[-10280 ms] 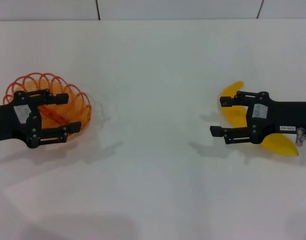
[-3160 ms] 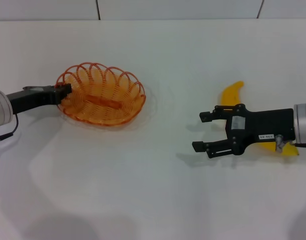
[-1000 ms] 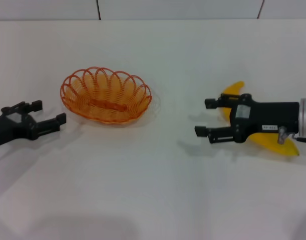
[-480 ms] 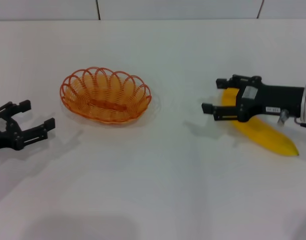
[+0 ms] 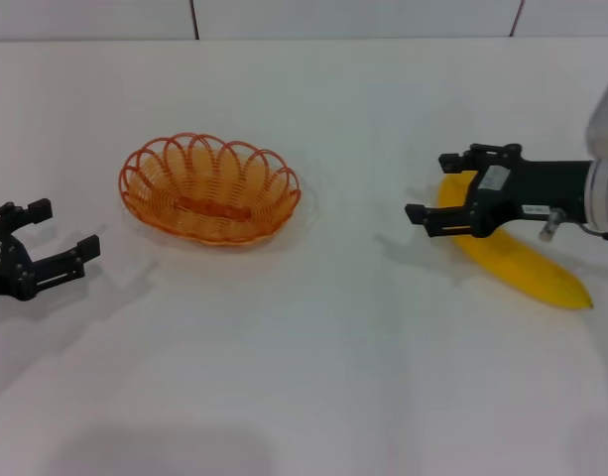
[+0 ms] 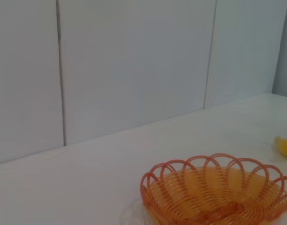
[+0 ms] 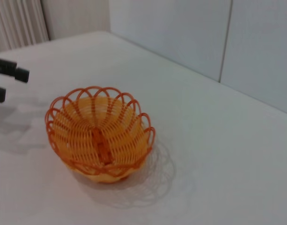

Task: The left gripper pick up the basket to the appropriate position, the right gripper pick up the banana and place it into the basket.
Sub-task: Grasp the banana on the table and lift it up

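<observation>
The orange wire basket (image 5: 210,201) stands empty on the white table, left of centre; it also shows in the left wrist view (image 6: 218,193) and the right wrist view (image 7: 99,138). My left gripper (image 5: 65,230) is open at the table's left edge, a hand's width clear of the basket, and shows far off in the right wrist view (image 7: 10,83). The yellow banana (image 5: 527,266) lies flat at the right, running diagonally. My right gripper (image 5: 430,188) is open over the banana's far end, with one finger on each side of it. The banana's tip (image 6: 286,146) peeks into the left wrist view.
White table (image 5: 313,377) with bare room between basket and banana and across the front. A pale panelled wall (image 5: 353,18) runs along the table's back edge.
The basket, earlier standing at the far left, now rests left of centre, released. My left gripper has backed off to the left. My right gripper has shifted back over the banana's far end.
</observation>
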`<action>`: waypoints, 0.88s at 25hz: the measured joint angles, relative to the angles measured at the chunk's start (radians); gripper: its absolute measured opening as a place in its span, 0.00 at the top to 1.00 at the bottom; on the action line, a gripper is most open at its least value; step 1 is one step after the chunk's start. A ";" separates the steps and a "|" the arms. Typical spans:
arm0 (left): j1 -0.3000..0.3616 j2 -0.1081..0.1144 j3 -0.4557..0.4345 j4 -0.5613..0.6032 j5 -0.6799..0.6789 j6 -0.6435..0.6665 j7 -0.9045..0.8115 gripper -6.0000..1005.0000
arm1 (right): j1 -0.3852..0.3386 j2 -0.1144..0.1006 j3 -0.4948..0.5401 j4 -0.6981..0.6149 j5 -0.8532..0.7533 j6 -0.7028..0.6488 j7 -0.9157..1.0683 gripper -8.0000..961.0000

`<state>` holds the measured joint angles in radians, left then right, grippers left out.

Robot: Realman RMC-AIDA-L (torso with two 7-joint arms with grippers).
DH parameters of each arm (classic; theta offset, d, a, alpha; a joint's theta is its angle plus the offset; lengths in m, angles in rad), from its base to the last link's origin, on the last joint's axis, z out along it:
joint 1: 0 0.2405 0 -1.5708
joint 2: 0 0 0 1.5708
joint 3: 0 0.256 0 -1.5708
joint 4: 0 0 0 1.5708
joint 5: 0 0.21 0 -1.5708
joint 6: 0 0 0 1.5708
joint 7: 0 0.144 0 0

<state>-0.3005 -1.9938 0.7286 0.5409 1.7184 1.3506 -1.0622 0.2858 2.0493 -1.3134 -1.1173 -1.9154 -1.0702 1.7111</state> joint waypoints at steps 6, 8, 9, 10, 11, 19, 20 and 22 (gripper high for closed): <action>0.000 0.001 0.000 0.000 0.000 0.001 0.001 0.11 | -0.010 0.000 -0.030 -0.093 -0.142 -0.001 0.168 0.10; -0.001 0.001 0.000 -0.001 0.000 0.001 0.001 0.11 | -0.004 0.000 -0.033 -0.106 -0.198 -0.002 0.216 0.10; -0.002 0.001 0.000 -0.001 0.000 0.001 0.001 0.11 | 0.001 -0.001 -0.037 -0.111 -0.227 -0.004 0.243 0.10; -0.003 0.001 0.000 -0.001 0.000 0.001 0.001 0.11 | 0.006 -0.002 -0.041 -0.113 -0.257 -0.004 0.267 0.11; -0.004 0.001 0.000 -0.001 0.001 0.001 0.001 0.11 | 0.011 -0.002 -0.046 -0.113 -0.279 -0.004 0.287 0.11; -0.011 0.001 0.006 -0.003 0.006 0.001 0.001 0.11 | 0.044 -0.002 -0.087 -0.106 -0.412 0.006 0.397 0.12; -0.012 0.001 0.006 -0.003 0.006 0.001 0.001 0.11 | 0.045 -0.002 -0.087 -0.105 -0.420 0.006 0.403 0.12; -0.012 0.001 0.007 -0.003 0.005 0.001 0.001 0.11 | 0.046 -0.002 -0.088 -0.105 -0.426 0.006 0.408 0.13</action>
<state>-0.3124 -1.9925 0.7355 0.5380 1.7234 1.3515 -1.0611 0.3316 2.0476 -1.4010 -1.2222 -2.3412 -1.0643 2.1190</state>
